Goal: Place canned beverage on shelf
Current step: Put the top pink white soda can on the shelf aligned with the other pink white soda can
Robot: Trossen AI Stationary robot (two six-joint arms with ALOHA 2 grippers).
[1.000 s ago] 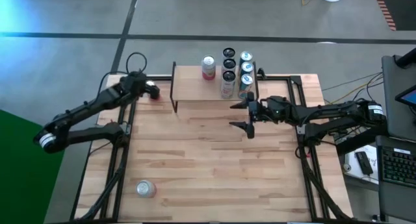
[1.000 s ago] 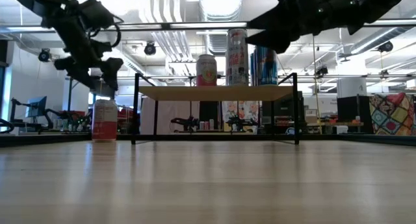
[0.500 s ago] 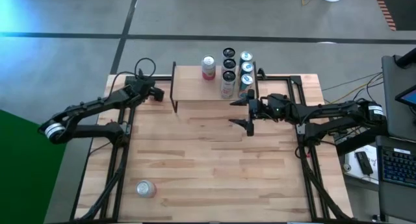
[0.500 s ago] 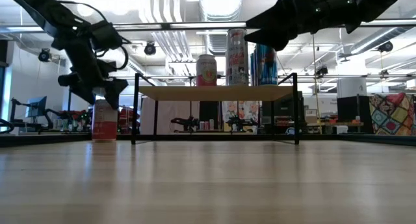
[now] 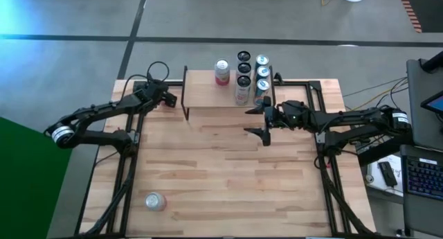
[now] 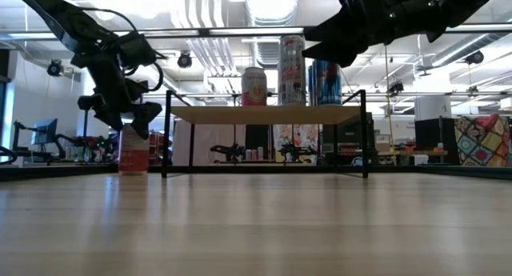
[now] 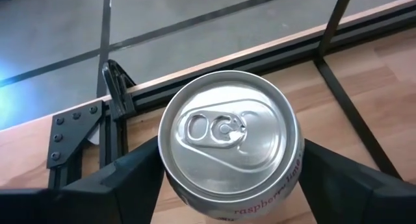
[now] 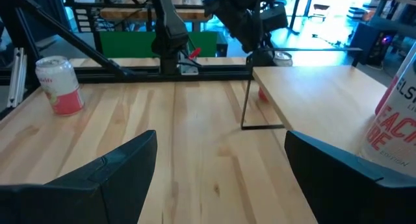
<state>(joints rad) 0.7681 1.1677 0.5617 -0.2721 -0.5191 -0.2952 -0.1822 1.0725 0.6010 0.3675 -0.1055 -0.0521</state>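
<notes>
a robotics lab or open workshop hall — bare concrete floor [image 5: 83,17], exposed ceiling ducts [image 6: 210,24], more workbenches [image 8: 188,13] and arm rigs beyond the slatted table [image 5: 228,183], a keyboard [image 5: 423,176] and loose cables [image 5: 374,93] beside it.

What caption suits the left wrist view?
Left gripper straddles an upright raspberry drink can beside the shelf's black leg.

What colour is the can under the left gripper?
Red can with a silver lid, clearest in the low view.
</notes>
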